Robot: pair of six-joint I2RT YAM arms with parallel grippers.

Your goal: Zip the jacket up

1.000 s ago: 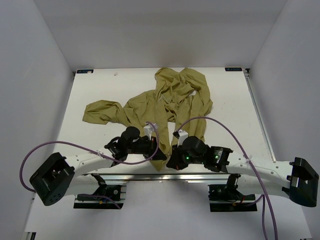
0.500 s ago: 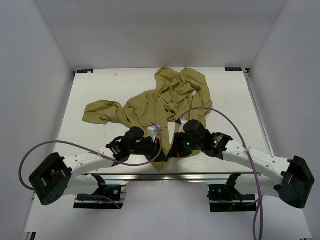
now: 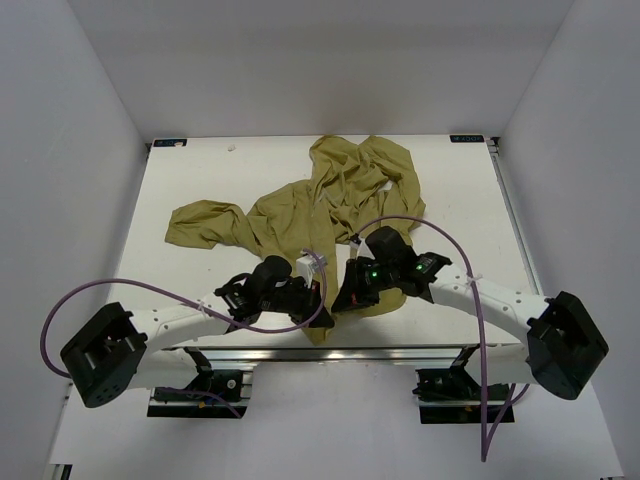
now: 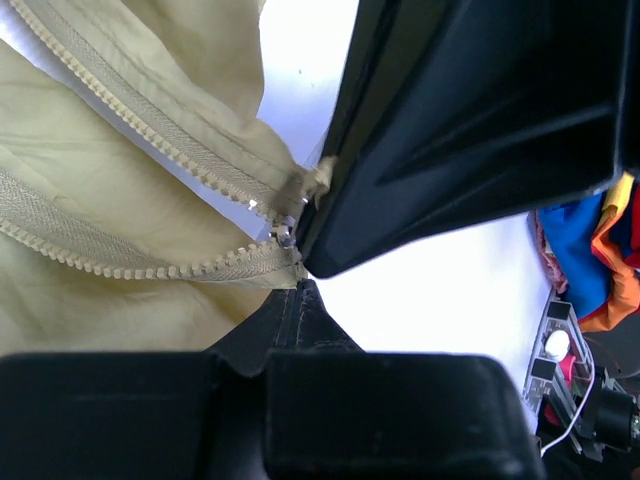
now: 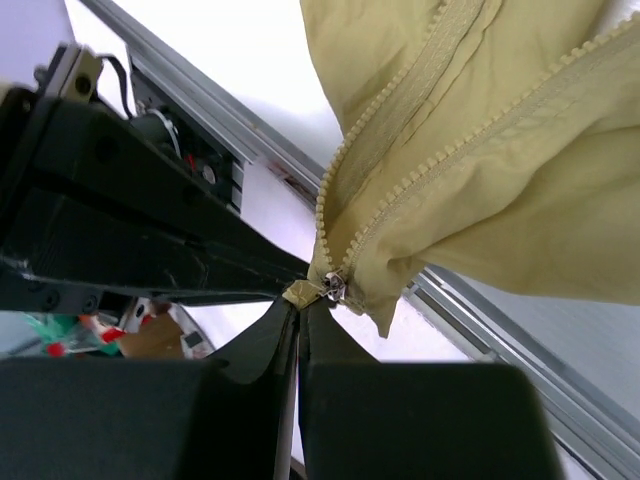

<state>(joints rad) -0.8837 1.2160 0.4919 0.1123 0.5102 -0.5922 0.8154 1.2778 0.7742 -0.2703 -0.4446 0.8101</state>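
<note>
The olive jacket (image 3: pixel 340 190) lies crumpled on the white table, its lower end drawn to the near edge. There my left gripper (image 3: pixel 318 296) and right gripper (image 3: pixel 343 298) meet tip to tip. In the left wrist view the two zipper tracks (image 4: pixel 150 260) run apart and converge at the slider (image 4: pixel 286 236). My left gripper (image 4: pixel 300 285) is shut on the zipper's bottom end, just below the slider. In the right wrist view my right gripper (image 5: pixel 303 303) is shut on the beige pull tab (image 5: pixel 302 292) beside the metal slider (image 5: pixel 333 288).
The table's near metal rail (image 3: pixel 400 350) runs just below both grippers and shows in the right wrist view as the rail (image 5: pixel 200 110). Purple cables (image 3: pixel 420 225) loop over the arms. White walls enclose the table on three sides.
The right gripper has shifted a little away from the near edge, staying close to the left one. The right arm has swung its elbow inward and forward. The jacket's lower hem now bunches under the right wrist.
</note>
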